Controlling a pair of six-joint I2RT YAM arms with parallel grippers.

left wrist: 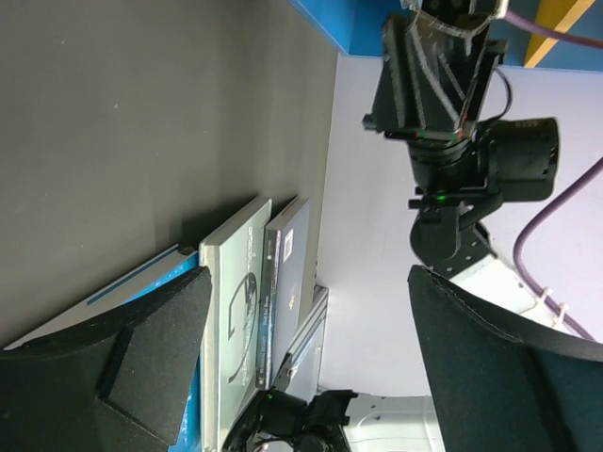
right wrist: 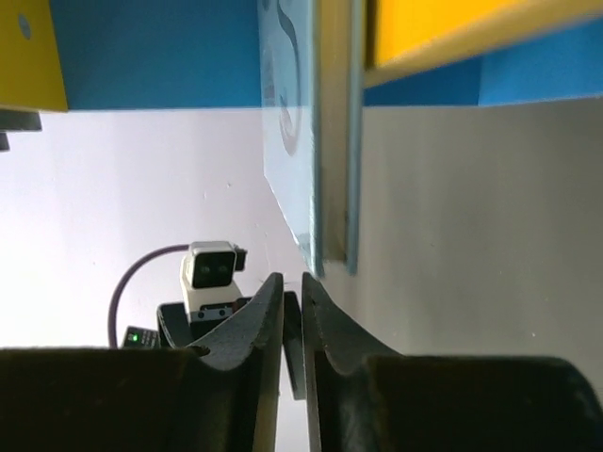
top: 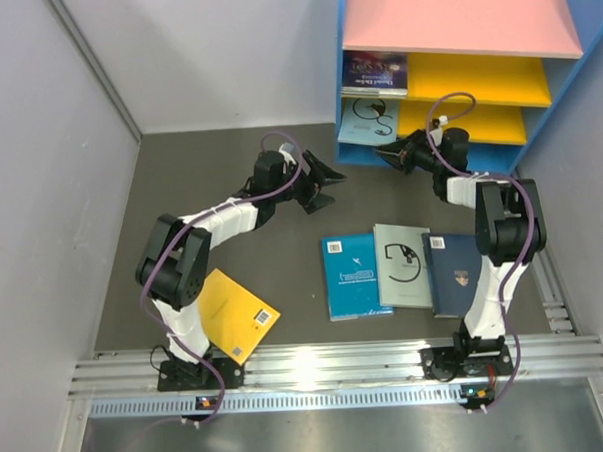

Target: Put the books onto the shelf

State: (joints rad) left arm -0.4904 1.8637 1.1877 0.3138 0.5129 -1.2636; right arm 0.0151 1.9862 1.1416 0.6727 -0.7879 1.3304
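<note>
On the left, up from the base at the near edge, folded back at a black elbow, then stretched forward and rightward low over the dark tabletop (top: 284, 277), white forearm ending in the left tool (top: 330, 185), spread wide, its two black fingers (left wrist: 160, 358) well apart and aimed toward the foot of the shelf (top: 458, 24). On the right, straight up from the base, doubled over at the elbow beside the navy book (top: 454, 272), then reaching forward to the shelf with the wrist turned left, the right tool (top: 386, 154) pinched narrow, just in front of the lower yellow board (top: 497, 125) and beside the near edge of the light blue book (top: 369, 121). From the right wrist view, only a thin slit between the fingertips and that book's edge just beyond them; cannot tell whether touching. Already on the shelf: the purple book (top: 374, 73) flat at the left end of the upper yellow board (top: 485, 78), the light blue book at the left end of the board below. Still flat on the tabletop, side by side between the two arms: the teal-blue book (top: 355, 276), the grey-green book (top: 403, 266) and the navy book, edges touching or overlapping. Well apart from these, the yellow book (top: 235, 314) at the near left, partly under the left arm.
</note>
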